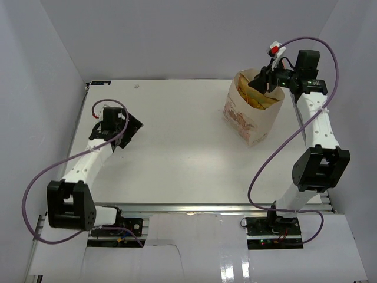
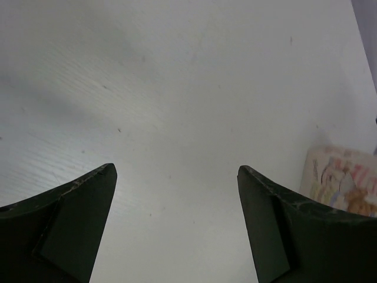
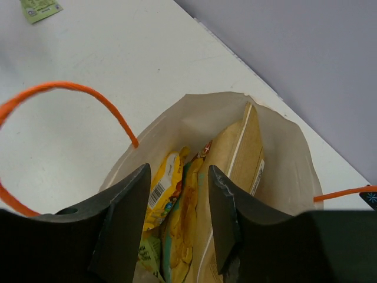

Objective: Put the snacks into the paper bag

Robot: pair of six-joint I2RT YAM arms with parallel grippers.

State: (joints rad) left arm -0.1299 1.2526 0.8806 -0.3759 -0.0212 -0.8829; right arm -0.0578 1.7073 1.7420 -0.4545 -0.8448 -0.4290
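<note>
The cream paper bag (image 1: pixel 252 121) stands upright at the back right of the table, its printed side also showing in the left wrist view (image 2: pixel 343 187). Inside its rim (image 3: pixel 194 109) I see snacks standing on edge: a tan-gold chip bag (image 3: pixel 238 156), a yellow packet (image 3: pixel 165 183) and a green packet (image 3: pixel 148 252). My right gripper (image 3: pixel 178 177) hangs over the bag's mouth (image 1: pixel 260 86), open, with nothing between its fingers. My left gripper (image 1: pixel 131 125) is far left over bare table, open and empty (image 2: pixel 177 177).
Orange loop handles (image 3: pixel 76 93) stick up on both sides of the bag's mouth, close to my right fingers. A small green printed slip (image 3: pixel 40 9) lies on the table beyond the bag. Grey walls enclose the table on three sides.
</note>
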